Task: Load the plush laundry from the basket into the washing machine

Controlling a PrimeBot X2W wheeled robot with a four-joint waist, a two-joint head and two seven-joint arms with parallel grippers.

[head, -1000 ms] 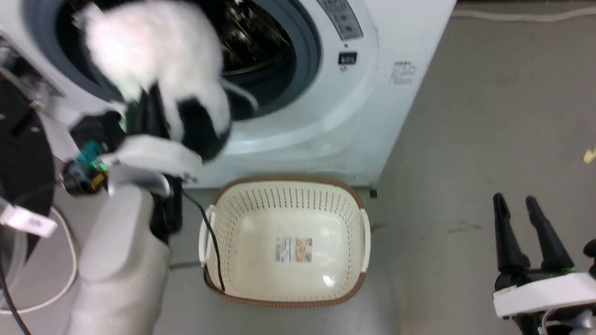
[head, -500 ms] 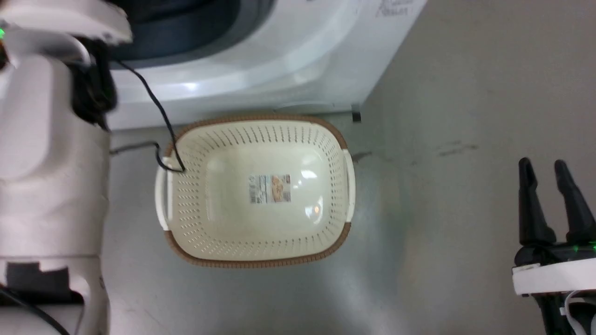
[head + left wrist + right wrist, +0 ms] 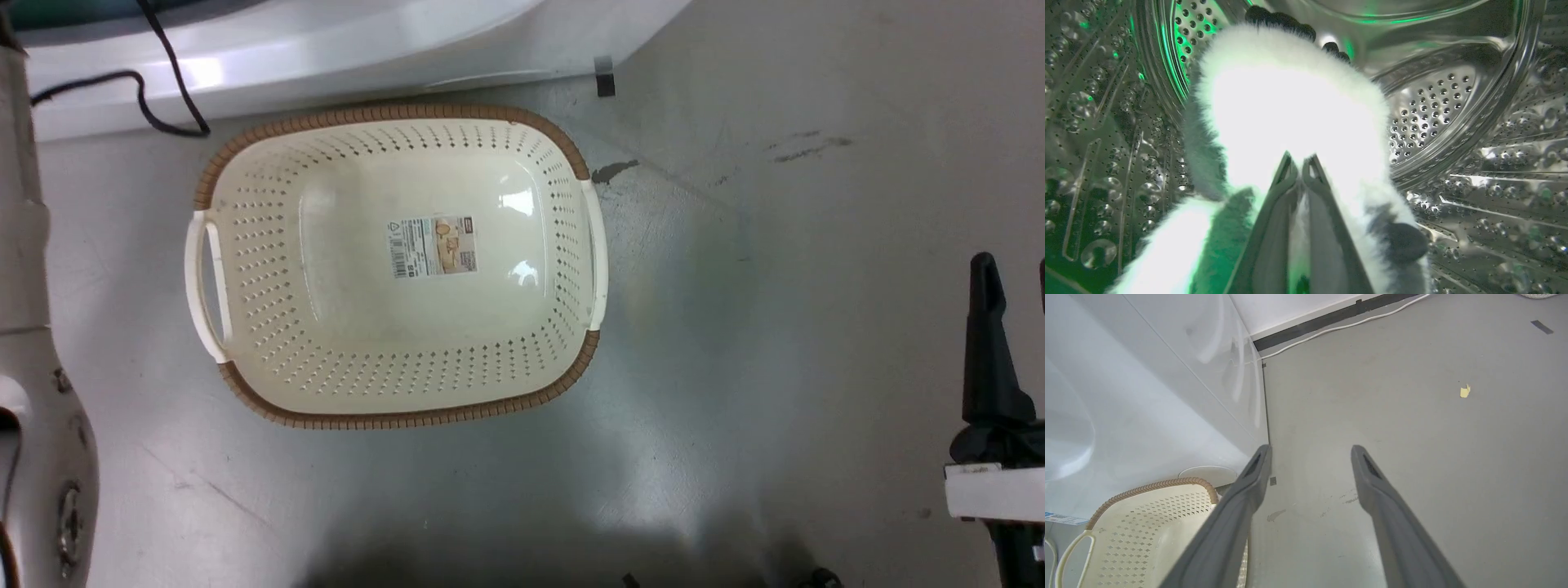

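You are in a laundry corner of what looks like a bare utility or test room. A white washing machine (image 3: pixel 1139 400) with a perforated steel drum (image 3: pixel 1437 106) stands on a plain grey floor (image 3: pixel 775 286) (scuffed, with a scrap of yellow tape (image 3: pixel 1464 391) on it). A laundry basket (image 3: pixel 392 111) sits before it, and a white cable (image 3: pixel 1331 330) runs loose along the black skirting (image 3: pixel 1306 325).
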